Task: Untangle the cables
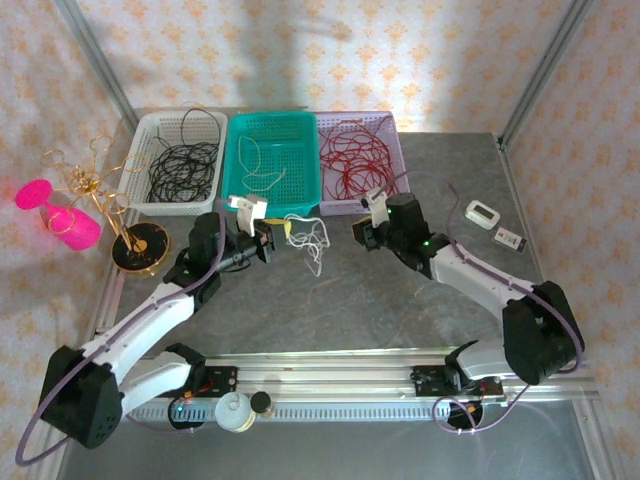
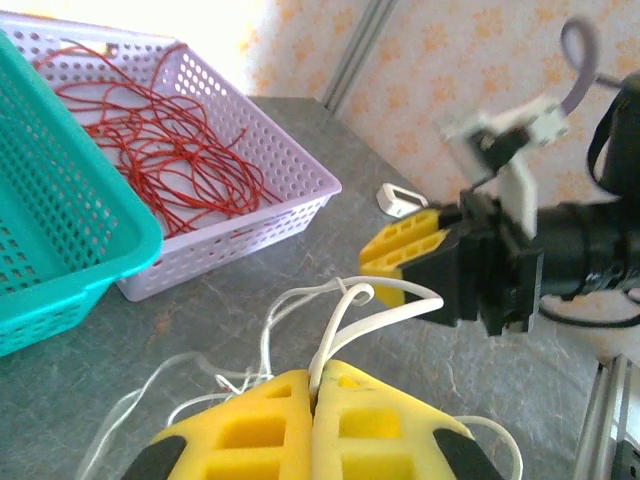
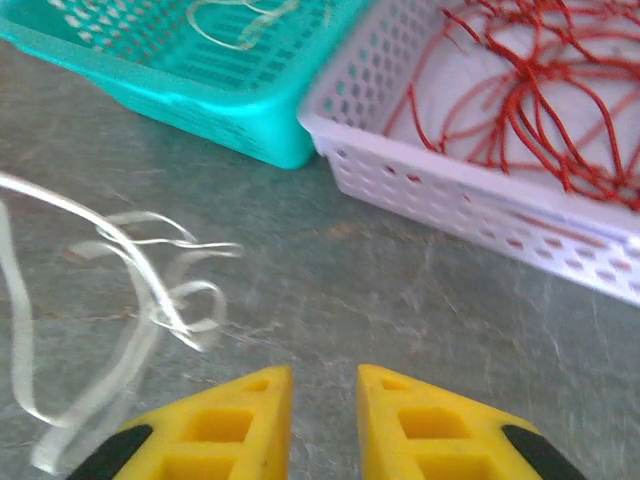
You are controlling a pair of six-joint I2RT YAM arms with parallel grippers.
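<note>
Mostly sorted, I reckon. My left gripper (image 2: 313,382) pinched shut on loose white cable (image 2: 345,312), mid-table. My right gripper (image 3: 325,375) slightly parted, empty, just right of it. Far side: black cables (image 1: 183,168) binned left, pale strand (image 1: 262,175) in teal basket (image 1: 270,117), red cables (image 1: 355,165) binned right. White one left to drop.

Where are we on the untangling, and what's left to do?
Mostly done: black cables lie in the white basket, red cables in the lilac basket, and a pale cable in the teal basket. In hand: the left gripper is shut on the white tangle above the table; the right gripper is open and empty nearby. Left: separating that tangle.
</note>
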